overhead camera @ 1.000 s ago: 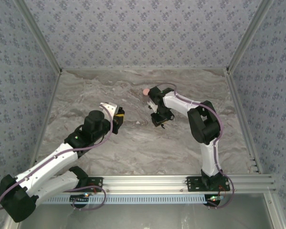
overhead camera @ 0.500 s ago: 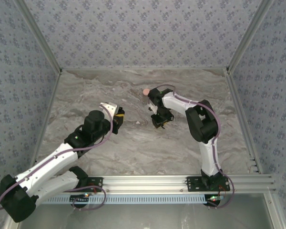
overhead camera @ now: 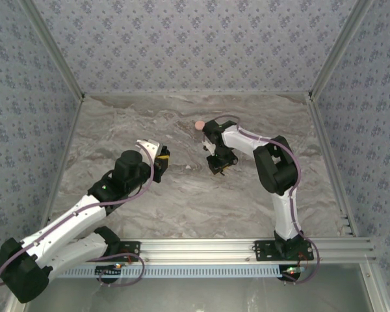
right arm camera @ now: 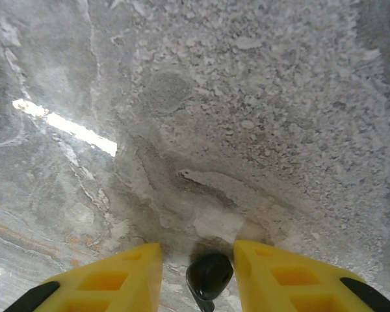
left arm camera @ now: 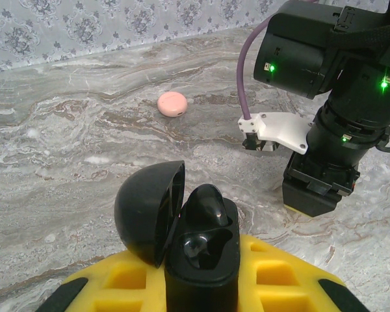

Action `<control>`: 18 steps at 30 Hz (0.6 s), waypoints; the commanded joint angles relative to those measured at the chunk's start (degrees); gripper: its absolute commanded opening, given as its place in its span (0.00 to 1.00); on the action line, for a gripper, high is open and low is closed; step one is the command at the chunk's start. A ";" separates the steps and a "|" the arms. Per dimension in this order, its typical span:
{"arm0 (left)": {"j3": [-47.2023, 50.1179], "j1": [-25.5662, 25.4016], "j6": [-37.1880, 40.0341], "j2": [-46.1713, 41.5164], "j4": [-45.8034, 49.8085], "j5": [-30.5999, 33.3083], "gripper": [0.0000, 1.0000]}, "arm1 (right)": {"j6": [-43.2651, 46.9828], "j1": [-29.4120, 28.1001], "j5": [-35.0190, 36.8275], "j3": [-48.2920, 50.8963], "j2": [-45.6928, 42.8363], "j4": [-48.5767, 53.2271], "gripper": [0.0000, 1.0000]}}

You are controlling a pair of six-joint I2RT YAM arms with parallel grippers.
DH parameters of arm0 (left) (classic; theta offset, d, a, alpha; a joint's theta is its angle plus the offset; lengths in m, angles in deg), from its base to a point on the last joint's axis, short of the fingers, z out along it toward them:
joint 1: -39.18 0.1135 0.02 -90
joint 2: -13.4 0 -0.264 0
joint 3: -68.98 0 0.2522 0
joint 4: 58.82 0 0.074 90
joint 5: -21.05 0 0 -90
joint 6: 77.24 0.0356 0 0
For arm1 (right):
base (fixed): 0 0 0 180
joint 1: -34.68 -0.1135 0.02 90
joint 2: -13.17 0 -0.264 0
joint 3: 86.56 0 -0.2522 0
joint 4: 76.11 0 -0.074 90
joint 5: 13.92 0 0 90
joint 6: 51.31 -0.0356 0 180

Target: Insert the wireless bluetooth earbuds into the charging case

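Fetching the loose earbud (right arm camera: 209, 274) off the worktop (right arm camera: 247, 97), by the look of it, with half the job apparently done. Right gripper (right arm camera: 198, 250) aimed steeply down, narrowly parted and bracketing that earbud, lying between the tips against one finger with a sliver of gap at the other; not clearly pinched. Right arm folded at the elbow, wrist bent down. Left gripper (left arm camera: 201, 289) clamped on the charging case (left arm camera: 201, 260), lid (left arm camera: 149, 211) flipped open to one side, what looks like a seated earbud (left arm camera: 205, 200) in the socket farther from the fingers, a bare socket nearer them. Left arm stretched forward, right gripper just ahead of it. Next, probably: pinch firmly, lift, carry across to the case, turn to suit the bare socket, press home.
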 commanded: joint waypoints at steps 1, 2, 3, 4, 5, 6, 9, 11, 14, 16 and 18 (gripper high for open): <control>-0.59 0.28 -0.79 -0.34 -1.05 -0.04 0.14 | -0.41 0.49 -1.14 2.43 0.59 2.10 0.37; -0.65 0.26 -0.82 -0.40 -1.06 -0.04 0.14 | -0.27 0.48 -1.33 2.45 0.51 2.17 0.37; -0.60 0.25 -0.85 -0.40 -1.04 -0.04 0.14 | -0.11 0.43 -1.46 2.40 0.49 2.38 0.37; -0.58 0.27 -0.81 -0.36 -1.06 -0.01 0.14 | 0.12 0.47 -1.58 2.36 0.51 2.46 0.37; -0.49 0.24 -0.85 -0.40 -1.06 0.03 0.14 | 0.25 0.57 -1.64 2.36 0.58 2.49 0.37; -0.56 0.30 -0.86 -0.40 -1.06 0.04 0.14 | 0.42 0.60 -1.77 2.27 0.65 2.68 0.37; -0.56 0.30 -0.93 -0.49 -1.06 0.09 0.14 | 0.69 0.76 -2.00 2.05 0.75 3.08 0.35; -0.48 0.27 -0.92 -0.49 -1.03 0.05 0.14 | 0.78 0.90 -1.94 2.08 0.76 3.28 0.35; -0.65 0.27 -0.86 -0.57 -0.92 0.16 0.14 | 0.87 1.01 -1.50 2.09 0.76 3.61 0.35; -0.62 0.30 -0.86 -0.51 -0.98 0.17 0.14 | 0.96 1.02 -1.13 2.09 0.68 3.79 0.34; -0.67 0.28 -0.90 -0.49 -0.98 0.14 0.14 | 0.80 1.07 -0.45 2.12 0.67 3.90 0.32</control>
